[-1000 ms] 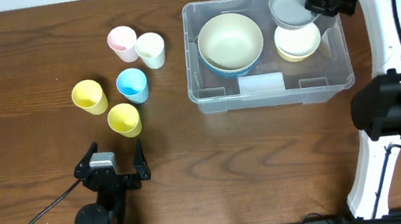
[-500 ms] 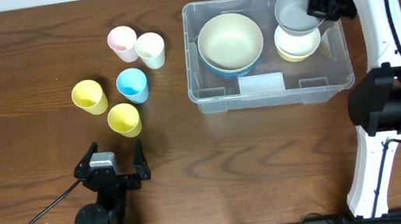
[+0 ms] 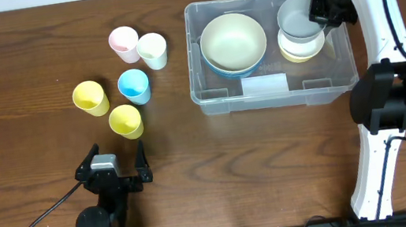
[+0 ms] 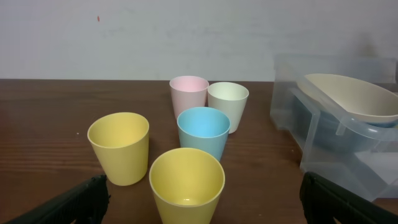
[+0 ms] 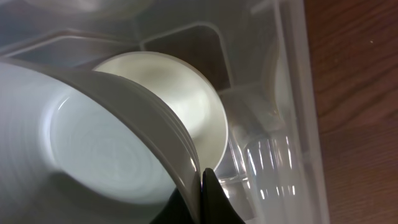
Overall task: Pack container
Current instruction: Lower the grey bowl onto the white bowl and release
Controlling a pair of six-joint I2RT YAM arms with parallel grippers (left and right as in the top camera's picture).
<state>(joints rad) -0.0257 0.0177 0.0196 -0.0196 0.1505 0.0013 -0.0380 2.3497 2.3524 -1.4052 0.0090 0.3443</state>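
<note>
Five cups [image 3: 134,86], one container [image 3: 217,100]

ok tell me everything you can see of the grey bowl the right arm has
The grey bowl is round and matte, plastic by its look, with a pale ringed inside. The right gripper is shut on its rim. It hangs tilted over the cream bowl in the right end of the clear container; whether they touch is unclear.
</note>
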